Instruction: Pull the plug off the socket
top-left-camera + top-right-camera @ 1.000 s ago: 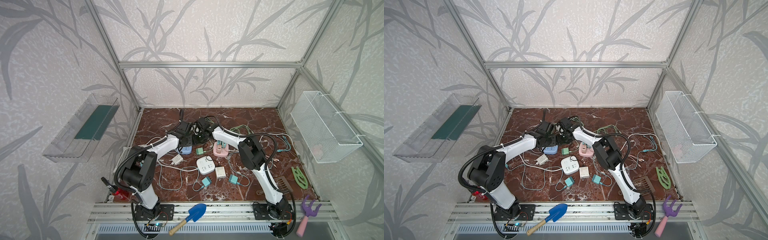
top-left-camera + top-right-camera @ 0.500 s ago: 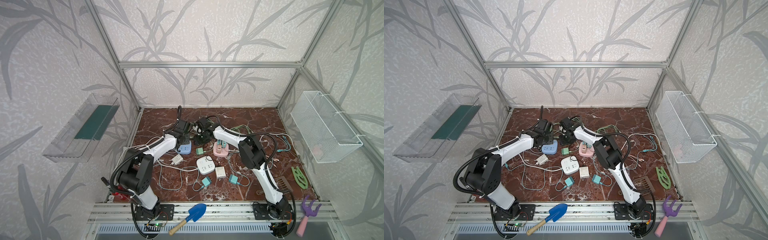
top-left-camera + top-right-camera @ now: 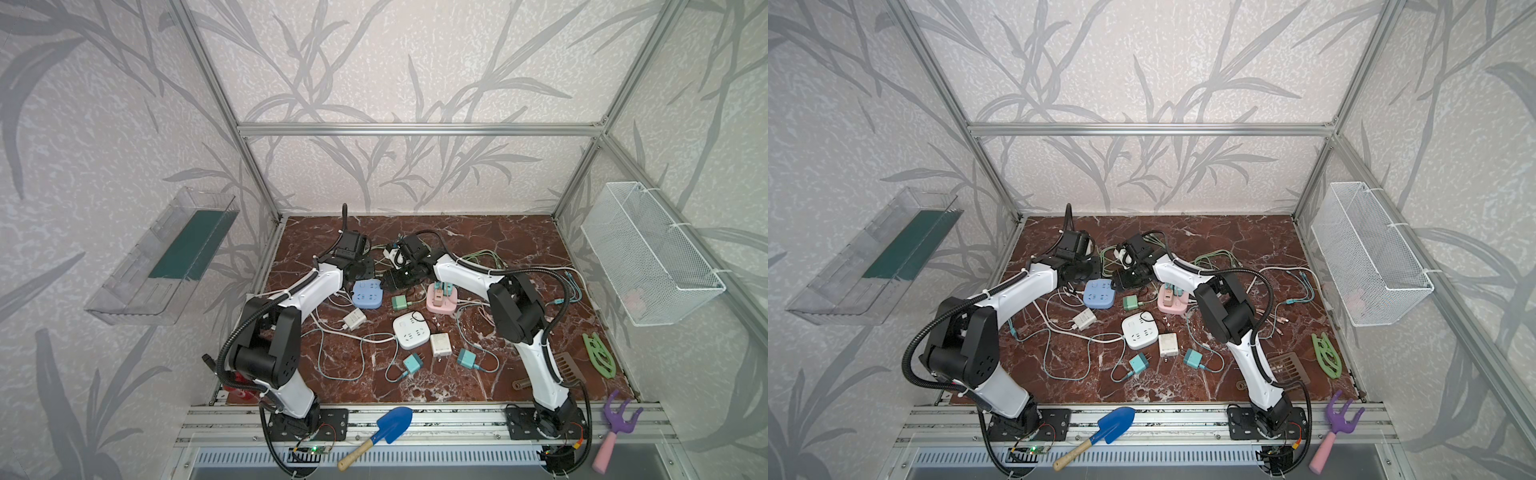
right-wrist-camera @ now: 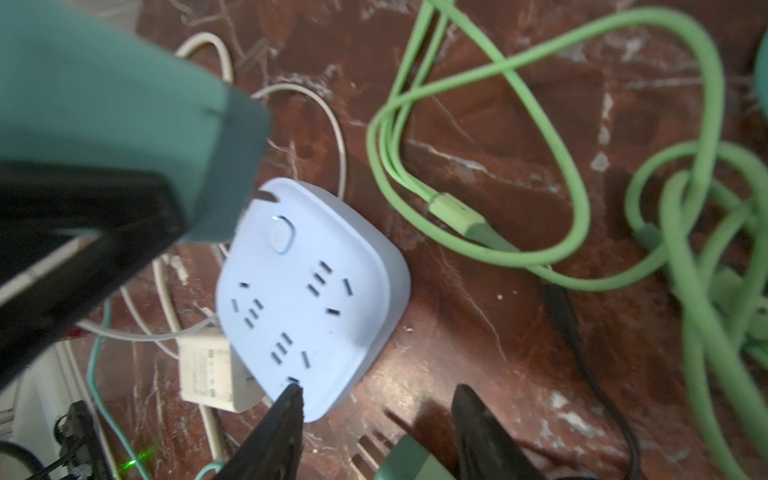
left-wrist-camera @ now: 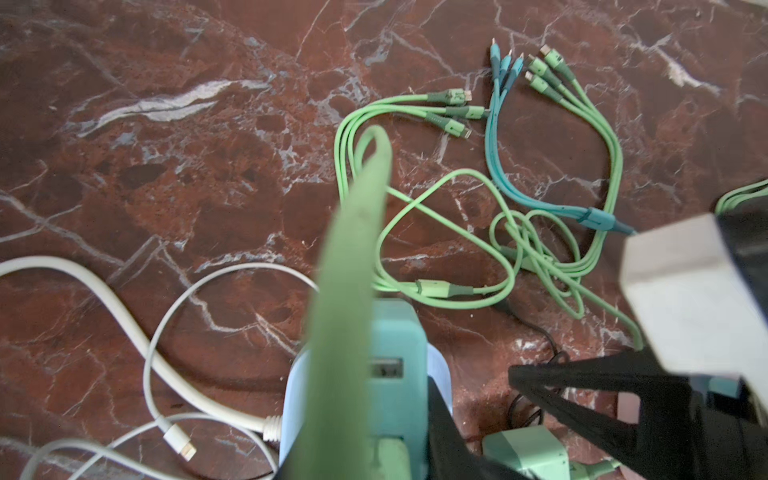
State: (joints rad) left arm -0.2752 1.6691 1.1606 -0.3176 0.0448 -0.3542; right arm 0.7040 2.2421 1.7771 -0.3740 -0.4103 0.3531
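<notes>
Item: teal plug [image 4: 124, 104]. Pinched in left claw [image 4: 158, 199], raised clear above blue socket [image 4: 311, 291]. Socket flat on bench [image 4: 478, 174], slots empty. Right claw [image 4: 374, 399] spread beside socket, probably its steadying job done.

Table [image 3: 519, 232] red-brown marble with white veins, walls [image 3: 415, 62] pale grey with grey leaf print, socket [image 4: 316, 291] pale blue, plug [image 4: 104, 91] teal, cables [image 5: 436, 288] light green, spare sockets pink [image 3: 442, 308] and white [image 3: 409, 334], shovel [image 3: 395, 422] blue.
</notes>
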